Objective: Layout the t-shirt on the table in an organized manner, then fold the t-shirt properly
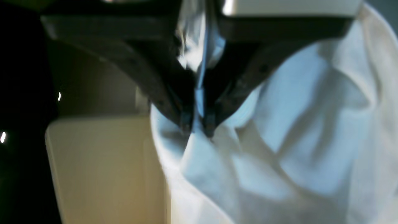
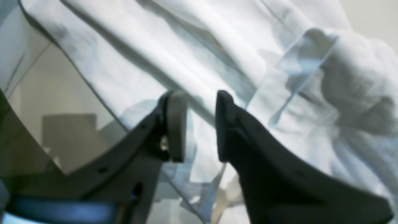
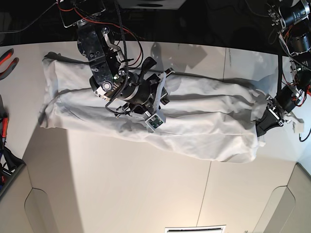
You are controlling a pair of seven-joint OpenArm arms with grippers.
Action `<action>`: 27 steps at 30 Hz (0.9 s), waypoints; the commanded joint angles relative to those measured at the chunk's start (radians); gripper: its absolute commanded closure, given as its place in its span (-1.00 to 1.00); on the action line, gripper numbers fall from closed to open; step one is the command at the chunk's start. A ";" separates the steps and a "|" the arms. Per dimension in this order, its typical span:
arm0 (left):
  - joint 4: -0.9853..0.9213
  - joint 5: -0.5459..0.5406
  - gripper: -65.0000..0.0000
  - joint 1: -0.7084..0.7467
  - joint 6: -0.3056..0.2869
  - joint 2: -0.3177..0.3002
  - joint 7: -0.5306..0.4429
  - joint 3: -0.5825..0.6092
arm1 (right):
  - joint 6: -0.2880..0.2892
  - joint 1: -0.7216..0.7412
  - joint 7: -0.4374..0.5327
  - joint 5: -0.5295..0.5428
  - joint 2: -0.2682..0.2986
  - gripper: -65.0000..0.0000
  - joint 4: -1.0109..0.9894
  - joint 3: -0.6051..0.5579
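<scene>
Desk [image 3: 121, 184] carrying t-shirt [image 3: 204, 126] | left gripper [image 1: 198, 129] clenching its edge | right gripper [image 2: 200, 124] hovering above, jaws parted.

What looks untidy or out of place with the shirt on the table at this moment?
The t-shirt is not laid flat: it lies as a long wrinkled band across the table, bunched at both ends. The left gripper is shut on a fold of cloth at one end. Nothing looks torn or spilled.
</scene>
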 commanded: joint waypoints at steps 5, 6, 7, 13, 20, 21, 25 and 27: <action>0.035 -0.027 1.00 -0.016 -0.019 -0.009 0.035 0.000 | -0.004 0.016 0.018 0.011 -0.006 1.00 0.032 0.000; 0.040 -0.027 1.00 -0.015 -0.019 -0.008 0.041 0.000 | -0.004 0.015 0.013 0.012 -0.006 1.00 0.048 0.000; 0.047 -0.027 1.00 -0.016 -0.019 -0.005 0.046 0.000 | -0.005 0.016 0.001 0.011 -0.006 1.00 0.068 0.000; 0.114 -0.027 1.00 -0.016 -0.019 0.000 0.048 0.001 | -0.148 0.015 -0.077 -0.133 -0.002 1.00 0.277 0.002; 0.158 -0.027 1.00 -0.016 -0.019 0.000 0.055 0.040 | -0.269 -0.056 -0.146 -0.286 0.058 1.00 0.393 0.030; 0.159 -0.027 1.00 -0.016 -0.019 0.000 0.055 0.052 | -0.279 -0.077 -0.146 -0.288 0.064 1.00 0.393 0.048; 0.160 -0.027 1.00 -0.019 -0.019 0.000 0.055 0.095 | -0.286 -0.148 -0.100 -0.279 0.101 1.00 0.360 0.139; 0.166 -0.027 1.00 -0.021 -0.019 0.000 0.056 0.117 | -0.286 -0.161 -0.055 -0.257 0.116 1.00 0.296 0.192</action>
